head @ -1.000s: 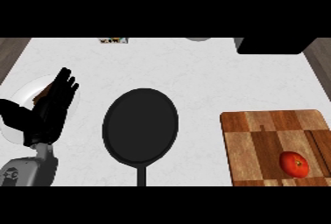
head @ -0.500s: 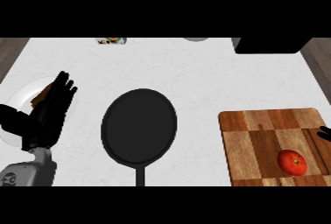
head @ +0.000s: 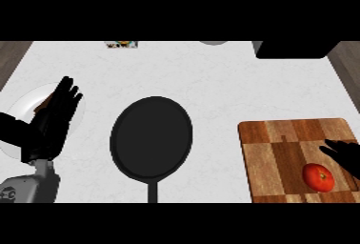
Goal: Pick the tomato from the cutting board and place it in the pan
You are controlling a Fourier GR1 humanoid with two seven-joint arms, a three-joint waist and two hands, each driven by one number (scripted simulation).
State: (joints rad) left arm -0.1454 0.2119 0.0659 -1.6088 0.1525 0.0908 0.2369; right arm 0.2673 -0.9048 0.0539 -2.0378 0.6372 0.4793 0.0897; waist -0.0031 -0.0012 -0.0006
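A red tomato [head: 318, 177] lies near the front right corner of the wooden cutting board [head: 277, 157]. My right hand [head: 345, 154] comes in from the right edge over the board, its fingers straight and just above and right of the tomato, holding nothing. The black pan [head: 152, 137] sits in the middle of the white counter, its handle pointing toward me. My left hand [head: 53, 119] rests open at the left, fingers up, over a white plate [head: 28, 105].
A black box [head: 295, 49] stands at the back right. A small pale dish [head: 213, 42] and a small colourful item [head: 121, 45] sit along the back edge. Dark wood borders the counter at both far corners.
My right hand has come into view from the right edge and reached further over the board toward the tomato. The left hand has barely moved.
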